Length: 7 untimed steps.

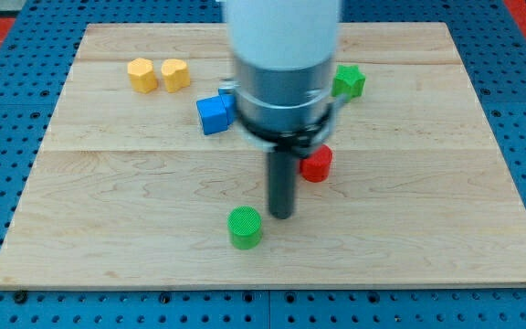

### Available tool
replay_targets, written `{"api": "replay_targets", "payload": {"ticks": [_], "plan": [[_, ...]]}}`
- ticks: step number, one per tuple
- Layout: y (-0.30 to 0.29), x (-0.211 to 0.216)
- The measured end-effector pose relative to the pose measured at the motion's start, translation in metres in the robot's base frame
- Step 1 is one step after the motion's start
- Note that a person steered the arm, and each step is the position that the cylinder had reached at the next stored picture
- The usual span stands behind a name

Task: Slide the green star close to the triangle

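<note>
Camera view – my tip [282,216]: the rod's lower end rests on the bench [108,219], just to the upper right of the green cylinder [245,227], well apart from the target.
Camera view – fingers: none on this rig, only a straight rod, so nothing to spread or pinch.
Camera view – green star [348,81]: near the view's top, right of centre, partly hidden behind my arm's housing.
Camera view – triangle: I cannot pick one out; the blue blocks [214,113] are partly hidden by the arm and one may be it.
Camera view – others: two yellow blocks [158,74] at upper left, a red block [316,164] just right of the rod.
Handling: I judge the star light, rigid and free-sliding on smooth wood; its points may make it spin, so push squarely through the middle of a side.
Room: open wood lies right of the star, the top edge is near; the red block sits in my approach.
</note>
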State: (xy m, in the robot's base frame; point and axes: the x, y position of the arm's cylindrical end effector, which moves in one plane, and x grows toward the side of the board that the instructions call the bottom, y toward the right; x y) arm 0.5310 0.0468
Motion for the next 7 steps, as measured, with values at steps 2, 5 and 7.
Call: {"api": "replay_targets", "payload": {"ticks": [2, 5, 7], "plan": [[0.186, -0.071], [0.176, -0.243], [0.086, -0.179]]}}
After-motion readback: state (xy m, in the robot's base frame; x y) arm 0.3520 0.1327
